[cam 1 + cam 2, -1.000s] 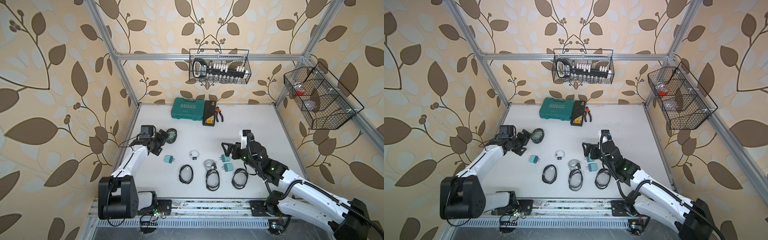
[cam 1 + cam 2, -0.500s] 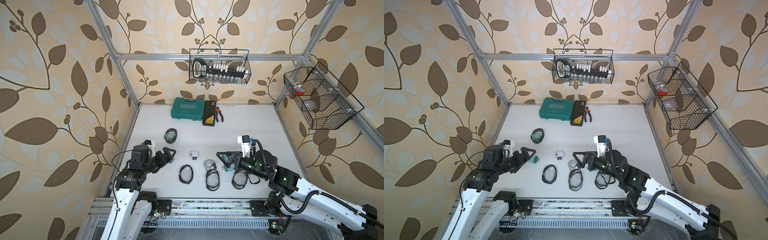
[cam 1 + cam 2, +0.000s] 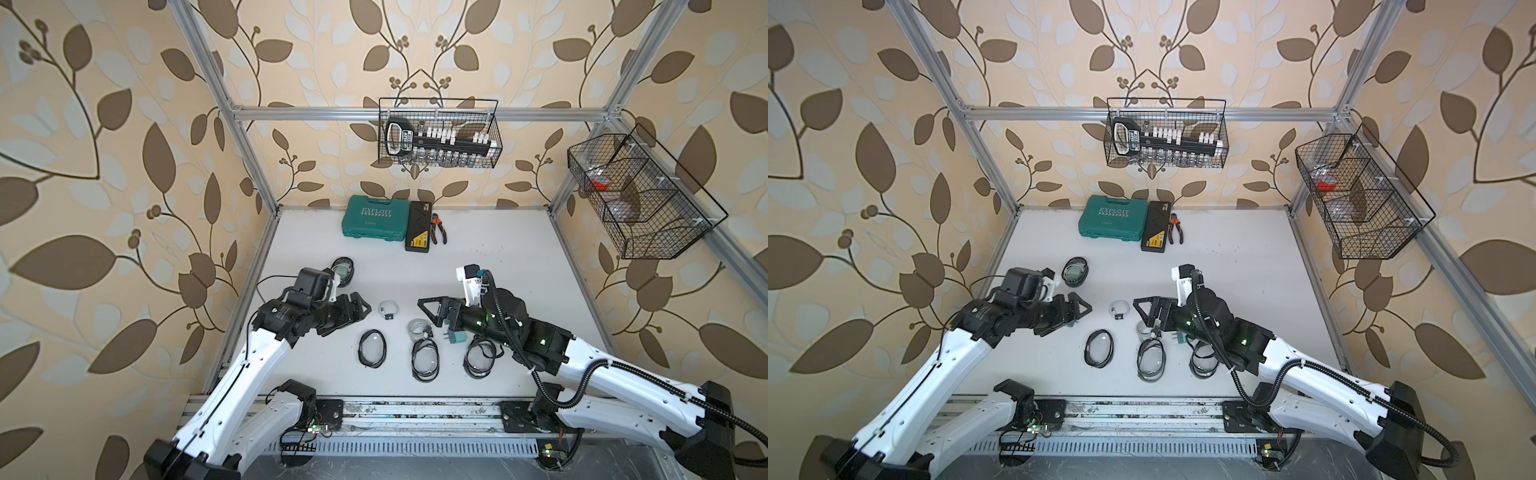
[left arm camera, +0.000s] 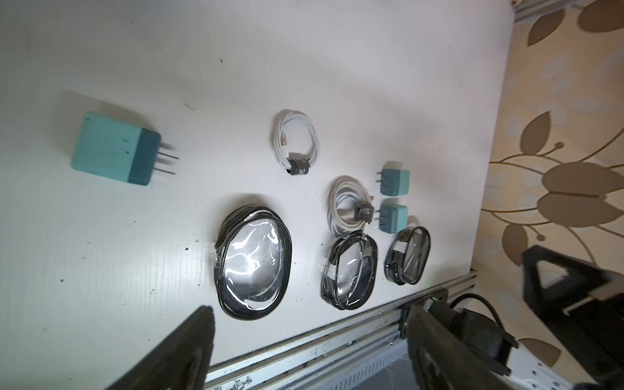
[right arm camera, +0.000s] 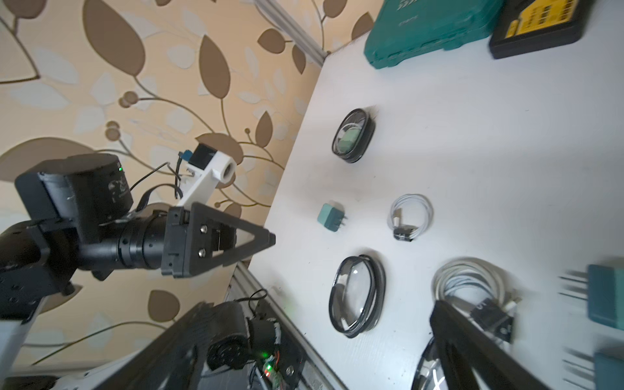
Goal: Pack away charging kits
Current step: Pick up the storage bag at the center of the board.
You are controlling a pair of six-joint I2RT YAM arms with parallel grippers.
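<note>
Left wrist view showed the left pouch (image 4: pixel 253 266), middle pouch (image 4: pixel 349 273) and right pouch (image 4: pixel 407 256) lined along the near edge of the surface (image 4: pixel 337 60). Just beyond lay a white cable (image 4: pixel 297 145), a grey cable (image 4: pixel 347 206) touching the middle pouch, then a far adapter (image 4: pixel 395 182) and near adapter (image 4: pixel 393 217) at the right; a lone adapter (image 4: pixel 114 150) sat further left. In both top views a filled pouch (image 3: pixel 343 270) (image 3: pixel 1074 272) lay far left. The left tool (image 3: pixel 360 309) and right tool (image 3: pixel 428 316) faced each other above the cables, each wide open and empty.
</note>
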